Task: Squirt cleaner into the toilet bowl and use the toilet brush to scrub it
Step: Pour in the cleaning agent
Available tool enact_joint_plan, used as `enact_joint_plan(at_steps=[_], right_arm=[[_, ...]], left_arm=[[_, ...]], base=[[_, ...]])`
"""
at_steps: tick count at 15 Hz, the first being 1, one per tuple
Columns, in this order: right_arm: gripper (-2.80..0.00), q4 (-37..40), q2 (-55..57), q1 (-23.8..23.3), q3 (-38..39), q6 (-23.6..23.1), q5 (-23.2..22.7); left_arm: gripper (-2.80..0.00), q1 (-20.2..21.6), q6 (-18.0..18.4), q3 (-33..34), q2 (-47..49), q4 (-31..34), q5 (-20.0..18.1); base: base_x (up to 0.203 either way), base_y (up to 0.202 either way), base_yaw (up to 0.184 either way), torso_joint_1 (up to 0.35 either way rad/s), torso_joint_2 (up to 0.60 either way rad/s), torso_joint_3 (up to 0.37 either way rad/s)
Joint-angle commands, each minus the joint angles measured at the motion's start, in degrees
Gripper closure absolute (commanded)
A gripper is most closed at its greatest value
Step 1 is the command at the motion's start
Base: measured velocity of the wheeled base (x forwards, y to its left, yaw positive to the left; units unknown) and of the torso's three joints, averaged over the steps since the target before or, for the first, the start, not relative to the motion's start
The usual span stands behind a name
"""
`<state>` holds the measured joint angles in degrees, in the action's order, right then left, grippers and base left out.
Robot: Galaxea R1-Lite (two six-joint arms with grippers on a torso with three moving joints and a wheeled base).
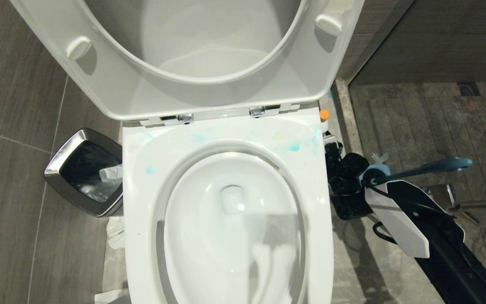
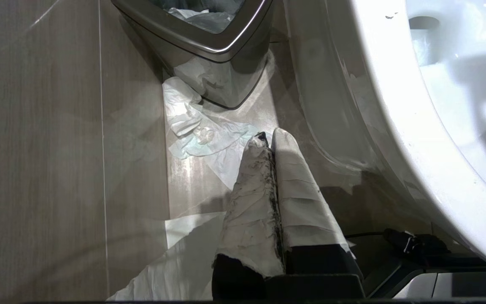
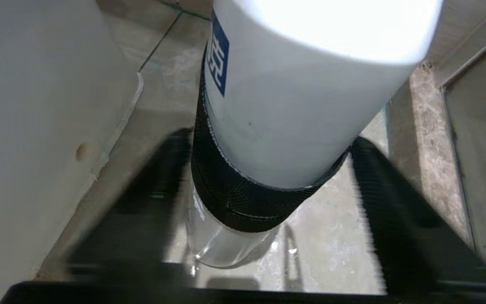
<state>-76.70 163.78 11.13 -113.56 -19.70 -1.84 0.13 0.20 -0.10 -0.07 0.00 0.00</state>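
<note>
Two fingers of my right tool (image 3: pixel 268 202) stood apart astride the upright cleaner (image 3: pixel 302 105), unclamped, beside the toilet bowl (image 1: pixel 141 177).

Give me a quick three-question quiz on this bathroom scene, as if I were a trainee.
1. True or false: the seat is raised.
2. What stands on the floor on the robot's left of the toilet bowl? A: a waste bin. B: a mop. C: a bucket.
3. Fill in: the jaws of the right gripper stand on either side of the white ____.

Key: 1 true; 2 A; 3 cleaner.
</note>
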Motion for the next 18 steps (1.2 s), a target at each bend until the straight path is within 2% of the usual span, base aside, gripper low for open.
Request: enact_joint_plan(at_steps=[1,7,18], right_arm=[[0.0,-0.38,-0.61,0.03,0.0,-0.08,0.0],[0.0,-0.01,-1.06,0.03,0.81,-0.08,0.19],[0.0,0.07,-9.5,0.03,18.87,1.68,0.06]], left_arm=[[0.0,0.04,-0.02,0.01,0.07,0.0,0.0],[0.0,0.04,-0.02,0.01,0.07,0.0,0.0],[0.0,0.04,-0.02,0.01,0.07,0.0,0.0]], base=[[0.0,0.0,0.0,0.0,0.0,0.0],[0.0,0.0,0.0,0.0,0.0,0.0],[0.0,0.0,0.0,0.0,0.0,0.0]])
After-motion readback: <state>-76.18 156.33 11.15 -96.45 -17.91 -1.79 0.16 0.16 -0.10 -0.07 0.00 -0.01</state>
